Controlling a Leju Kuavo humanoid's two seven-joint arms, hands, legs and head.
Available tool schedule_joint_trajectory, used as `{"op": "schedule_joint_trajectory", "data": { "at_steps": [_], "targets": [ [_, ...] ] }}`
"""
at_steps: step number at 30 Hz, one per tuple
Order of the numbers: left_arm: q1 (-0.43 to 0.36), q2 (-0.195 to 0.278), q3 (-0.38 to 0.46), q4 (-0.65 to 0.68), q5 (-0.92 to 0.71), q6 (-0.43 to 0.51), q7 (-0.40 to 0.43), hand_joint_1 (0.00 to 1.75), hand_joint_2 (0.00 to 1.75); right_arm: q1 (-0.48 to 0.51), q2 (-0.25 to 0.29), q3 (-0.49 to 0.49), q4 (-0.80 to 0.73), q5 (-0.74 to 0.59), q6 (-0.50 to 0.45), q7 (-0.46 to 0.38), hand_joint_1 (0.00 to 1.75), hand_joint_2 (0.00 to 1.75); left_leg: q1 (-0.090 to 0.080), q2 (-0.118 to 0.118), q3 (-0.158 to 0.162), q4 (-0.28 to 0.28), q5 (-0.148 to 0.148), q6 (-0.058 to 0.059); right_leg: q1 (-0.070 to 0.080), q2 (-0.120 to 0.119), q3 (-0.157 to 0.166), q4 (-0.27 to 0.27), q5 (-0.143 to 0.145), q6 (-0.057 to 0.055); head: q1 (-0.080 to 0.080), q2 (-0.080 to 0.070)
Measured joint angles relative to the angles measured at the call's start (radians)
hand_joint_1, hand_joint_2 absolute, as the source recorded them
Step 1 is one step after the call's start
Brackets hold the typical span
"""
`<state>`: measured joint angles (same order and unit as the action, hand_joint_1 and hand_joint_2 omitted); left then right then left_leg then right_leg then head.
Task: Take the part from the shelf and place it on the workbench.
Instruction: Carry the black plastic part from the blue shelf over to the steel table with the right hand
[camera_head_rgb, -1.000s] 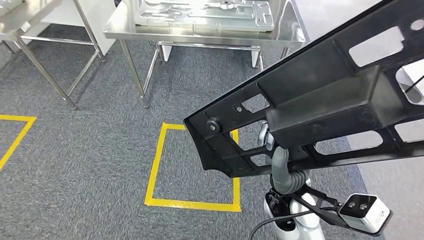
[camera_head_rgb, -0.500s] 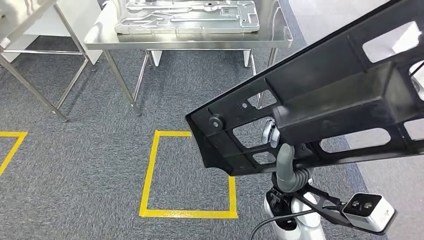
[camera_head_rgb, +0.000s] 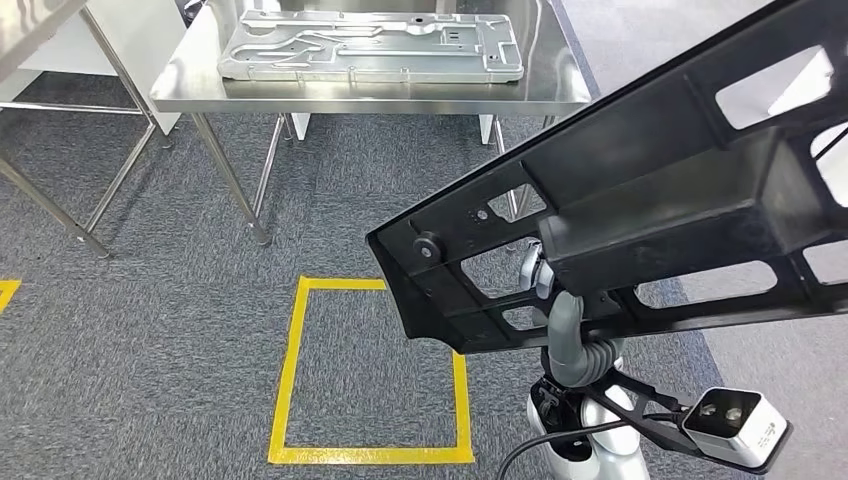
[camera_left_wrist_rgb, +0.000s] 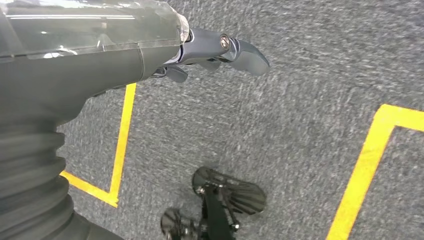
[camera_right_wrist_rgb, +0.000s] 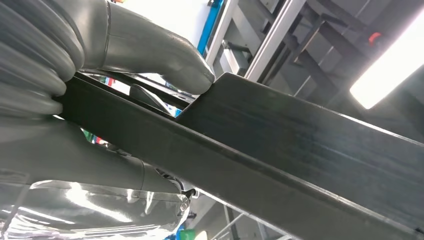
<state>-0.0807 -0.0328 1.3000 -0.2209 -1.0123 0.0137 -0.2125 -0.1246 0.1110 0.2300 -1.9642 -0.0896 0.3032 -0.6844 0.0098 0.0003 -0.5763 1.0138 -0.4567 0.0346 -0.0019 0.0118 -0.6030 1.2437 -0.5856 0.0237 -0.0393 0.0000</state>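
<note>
Part (camera_head_rgb: 640, 215): long black pierced panel, carried tilted across the head view, its far end out over the floor, its near end rising off to the right. Held, not yet set down.

Right hand (camera_head_rgb: 568, 335): clenched on the part's lower edge; in the right wrist view the thumb (camera_right_wrist_rgb: 165, 55) lies over the panel's rim and the palm under it.

Left hand (camera_left_wrist_rgb: 210, 50): hangs over the carpet, holding nothing, fingers loosely extended.

Workbench (camera_head_rgb: 190, 85): steel table ahead, bearing a grey metal plate (camera_head_rgb: 370, 45).

Change: across the last second the whole view shifts. The workbench and the plate come lower and nearer in the frame, the yellow floor square (camera_head_rgb: 370, 370) slides down, while the part keeps its place against the camera. Read as the robot walking toward the bench, grasp unaltered.

Meaning: carry stage, well along; the approach is closing, placing on the bench remains to be done.
</note>
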Motion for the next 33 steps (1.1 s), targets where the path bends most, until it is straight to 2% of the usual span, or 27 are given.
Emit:
{"op": "schedule_joint_trajectory", "data": {
  "at_steps": [1,2,3,4,7,8,9,11,12,13,14,16,17,18,19,21,23,26,27,28,29,31,32,33],
  "targets": [
    [0.0,0.0,0.0,0.0,-0.001,0.0,0.0,0.0,1.75,0.001,0.0,0.0,0.0,0.0,0.0,0.0,1.75,1.75,0.0,0.0,0.011,-0.001,-0.01,0.001,-0.002,-0.001,-0.041,0.041,-0.031,0.004,0.0,0.0],
    [0.001,0.0,0.0,0.0,-0.002,0.0,0.0,0.0,1.75,0.002,0.0,0.0,0.0,0.0,0.0,0.0,1.75,1.75,0.0,-0.001,0.023,-0.001,-0.02,0.0,-0.004,-0.002,-0.071,0.057,-0.055,0.007,0.0,0.0],
    [0.002,0.0,0.0,0.0,-0.002,0.0,0.0,0.0,1.75,0.003,0.0,-0.001,0.0,0.0,0.001,0.0,1.75,1.75,0.0,-0.002,0.038,-0.001,-0.032,-0.001,-0.005,-0.003,-0.087,0.044,-0.06,0.007,0.0,0.0],
    [0.003,0.0,0.0,0.0,-0.003,0.0,0.0,0.0,1.75,0.003,0.0,-0.001,0.0,0.0,0.001,0.0,1.75,1.75,0.0,-0.003,0.055,-0.001,-0.045,-0.002,-0.004,-0.004,-0.088,0.001,-0.038,0.005,0.0,0.0],
    [0.002,-0.003,0.0,0.0,-0.003,-0.001,0.0,0.0,1.75,0.003,0.0,-0.004,0.0,0.0,0.001,0.0,1.75,1.75,-0.001,-0.005,0.097,-0.004,-0.081,-0.011,0.007,-0.011,-0.062,-0.173,0.129,-0.016,0.0,0.0],
    [0.001,-0.004,0.0,0.0,-0.003,-0.001,0.0,0.0,1.75,0.004,0.0,-0.004,0.0,0.0,0.001,0.0,1.75,1.75,-0.001,-0.005,0.106,-0.009,-0.09,-0.016,0.011,-0.012,-0.056,-0.203,0.162,-0.024,0.0,0.0],
    [0.0,-0.005,0.0,0.0,-0.003,-0.001,0.0,0.0,1.75,0.004,0.0,-0.005,0.0,0.0,0.001,0.0,1.75,1.75,-0.002,-0.006,0.117,-0.01,-0.091,-0.023,0.013,-0.011,-0.05,-0.216,0.171,-0.03,0.0,0.0],
    [-0.001,-0.004,0.0,0.0,-0.003,-0.001,-0.002,0.0,1.75,0.003,0.0,-0.006,-0.002,-0.001,0.002,0.0,1.75,1.75,-0.002,-0.005,0.13,-0.001,-0.085,-0.035,0.011,-0.008,-0.022,-0.234,0.164,-0.041,0.0,0.0],
    [-0.003,-0.004,0.0,0.0,-0.004,-0.001,-0.002,0.0,1.75,0.003,0.001,-0.006,-0.004,-0.001,0.002,0.0,1.75,1.75,-0.001,-0.005,0.124,0.026,-0.08,-0.039,0.008,-0.007,-0.007,-0.242,0.163,-0.047,0.0,0.0],
    [-0.004,-0.004,0.0,0.0,-0.004,-0.002,-0.003,0.0,1.75,0.003,0.002,-0.006,-0.005,-0.001,0.003,0.0,1.75,1.75,0.0,-0.005,0.104,0.068,-0.086,-0.043,0.006,-0.007,0.008,-0.248,0.159,-0.051,0.0,0.0],
    [-0.005,-0.004,0.0,0.0,-0.005,-0.003,-0.004,0.0,1.75,0.003,0.003,-0.007,-0.006,-0.002,0.003,0.0,1.75,1.75,0.002,-0.005,0.07,0.125,-0.1,-0.046,0.004,-0.007,0.02,-0.252,0.154,-0.053,0.0,0.0],
    [-0.004,-0.004,0.0,0.0,-0.007,-0.004,-0.004,0.0,1.75,0.005,0.005,-0.009,-0.006,-0.002,0.004,0.0,1.75,1.75,0.003,-0.005,-0.014,0.24,-0.158,-0.053,0.002,-0.006,0.041,-0.254,0.136,-0.055,0.0,0.0],
    [-0.002,-0.004,0.0,0.0,-0.007,-0.004,-0.004,0.0,1.75,0.006,0.005,-0.01,-0.006,-0.002,0.004,0.0,1.75,1.75,0.005,-0.005,-0.046,0.269,-0.183,-0.056,0.0,-0.004,0.052,-0.254,0.126,-0.053,0.0,0.0],
    [0.0,-0.004,0.0,0.0,-0.007,-0.004,-0.005,0.0,1.75,0.007,0.005,-0.011,-0.006,-0.002,0.004,0.0,1.75,1.75,0.006,-0.005,-0.066,0.268,-0.192,-0.059,-0.002,-0.002,0.064,-0.254,0.117,-0.051,0.0,0.0],
    [0.001,-0.003,0.0,0.0,-0.007,-0.004,-0.005,0.0,1.75,0.008,0.005,-0.011,-0.006,-0.002,0.004,0.0,1.75,1.75,0.009,-0.004,-0.069,0.233,-0.174,-0.063,-0.004,0.0,0.076,-0.253,0.107,-0.047,0.0,0.0],
    [0.003,-0.002,0.0,0.0,-0.007,-0.005,-0.005,0.0,1.75,0.008,0.005,-0.012,-0.006,-0.002,0.004,0.0,1.75,1.75,0.015,-0.001,-0.046,0.106,-0.074,-0.068,-0.007,0.002,0.101,-0.251,0.086,-0.037,0.0,0.0],
    [0.003,-0.002,0.0,0.0,-0.007,-0.005,-0.005,0.0,1.75,0.009,0.005,-0.012,-0.007,-0.002,0.004,0.0,1.75,1.75,0.015,0.004,-0.022,0.025,-0.014,-0.058,-0.006,0.003,0.117,-0.25,0.066,-0.023,0.0,0.0],
    [0.003,-0.001,0.0,0.0,-0.008,-0.006,-0.005,0.0,1.75,0.009,0.005,-0.014,-0.012,-0.001,0.004,0.0,1.75,1.75,0.014,0.003,-0.007,0.016,-0.01,-0.03,-0.005,0.003,0.127,-0.235,0.056,-0.001,0.0,0.0],
    [0.003,-0.001,0.0,0.0,-0.01,-0.006,-0.006,0.0,1.75,0.01,0.005,-0.016,-0.015,-0.001,0.004,0.0,1.75,1.75,0.014,0.001,0.001,0.014,-0.011,-0.021,-0.006,0.001,0.122,-0.212,0.056,0.005,0.0,0.0],
    [0.002,-0.001,0.0,0.0,-0.011,-0.006,-0.006,0.0,1.75,0.01,0.005,-0.018,-0.017,-0.002,0.005,0.0,1.75,1.75,0.014,0.0,0.01,0.013,-0.015,-0.015,-0.008,-0.001,0.102,-0.176,0.05,0.009,0.0,0.0],
    [0.001,-0.001,0.0,0.0,-0.013,-0.006,-0.006,0.0,1.75,0.01,0.005,-0.021,-0.019,-0.002,0.007,0.0,1.75,1.75,0.014,0.0,0.017,0.012,-0.02,-0.01,-0.009,-0.003,0.068,-0.122,0.037,0.013,0.0,0.0],
    [0.001,-0.001,0.0,0.0,-0.014,-0.006,-0.007,0.0,1.75,0.015,0.005,-0.029,-0.022,-0.003,0.013,0.0,1.75,1.75,0.012,-0.001,0.029,0.011,-0.036,-0.006,-0.01,-0.005,-0.027,0.004,-0.012,0.017,0.0,0.0],
    [0.002,-0.001,0.0,0.0,-0.014,-0.006,-0.007,0.0,1.75,0.018,0.005,-0.032,-0.022,-0.003,0.015,0.0,1.75,1.75,0.011,-0.001,0.037,0.011,-0.045,-0.005,-0.01,-0.006,-0.068,0.043,-0.033,0.017,0.0,0.0],
    [0.003,0.0,0.0,0.0,-0.014,-0.006,-0.007,0.0,1.75,0.021,0.005,-0.036,-0.022,-0.003,0.018,0.0,1.75,1.75,0.009,-0.002,0.048,0.011,-0.055,-0.005,-0.009,-0.006,-0.096,0.053,-0.042,0.014,0.0,0.0]
  ]
}}
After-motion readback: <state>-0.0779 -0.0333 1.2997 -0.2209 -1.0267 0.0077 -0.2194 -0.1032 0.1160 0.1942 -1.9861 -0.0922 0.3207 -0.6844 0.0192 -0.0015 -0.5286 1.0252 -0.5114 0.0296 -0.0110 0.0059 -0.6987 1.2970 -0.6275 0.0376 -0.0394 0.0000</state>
